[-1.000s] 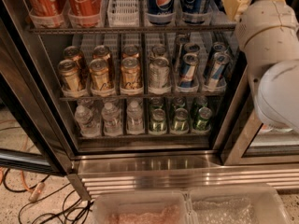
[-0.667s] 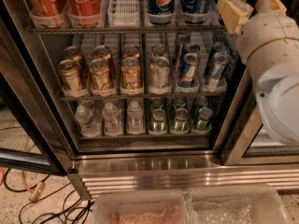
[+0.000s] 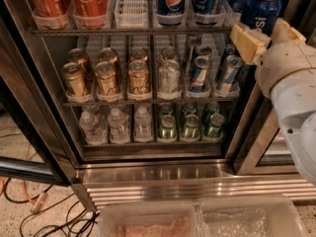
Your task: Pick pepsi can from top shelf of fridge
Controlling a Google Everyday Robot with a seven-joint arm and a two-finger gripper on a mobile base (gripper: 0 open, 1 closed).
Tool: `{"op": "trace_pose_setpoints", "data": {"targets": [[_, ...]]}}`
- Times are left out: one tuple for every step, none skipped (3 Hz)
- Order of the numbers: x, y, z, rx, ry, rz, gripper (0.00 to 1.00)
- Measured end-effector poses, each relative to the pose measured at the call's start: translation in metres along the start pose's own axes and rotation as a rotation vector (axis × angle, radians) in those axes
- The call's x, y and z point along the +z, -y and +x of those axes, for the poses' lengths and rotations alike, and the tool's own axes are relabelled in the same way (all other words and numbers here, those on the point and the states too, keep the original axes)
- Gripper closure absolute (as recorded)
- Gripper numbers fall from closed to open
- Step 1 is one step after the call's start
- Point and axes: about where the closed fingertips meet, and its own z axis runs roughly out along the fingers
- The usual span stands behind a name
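Pepsi can (image 3: pixel 261 6) is dark blue with a silver lid, only part of its white lettering showing; it stands upright at the upper right, just off the right end of the top shelf (image 3: pixel 128 31) and in front of the fridge (image 3: pixel 158 174) frame; the gripper (image 3: pixel 269 33) is there too, its yellowish fingers (image 3: pixel 249 43) closed on the can's lower part from either side; the white arm (image 3: pixel 291 83) comes up from the lower right, bulky and bent, with the wrist pointing up and left toward the shelf. Nearest me, two clear bins (image 3: pixel 197 221) sit low in view, with cables (image 3: pixel 49 216) on the floor to the left; behind them is the ribbed steel base; further in, water bottles (image 3: pixel 118 125) and green cans (image 3: pixel 190 127) fill the lowest rack; above, gold cans (image 3: pixel 106 78) and slim cans (image 3: pixel 200 70); on top, Coca-Cola cans (image 3: pixel 91 1), a white tray (image 3: pixel 131 4) and more blue cans (image 3: pixel 170 1).
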Motion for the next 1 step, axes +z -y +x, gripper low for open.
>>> {"op": "trace_pose_setpoints", "data": {"targets": [[-0.0102, 0.0041, 0.0104, 0.002, -0.032, 0.010, 1.00]]}}
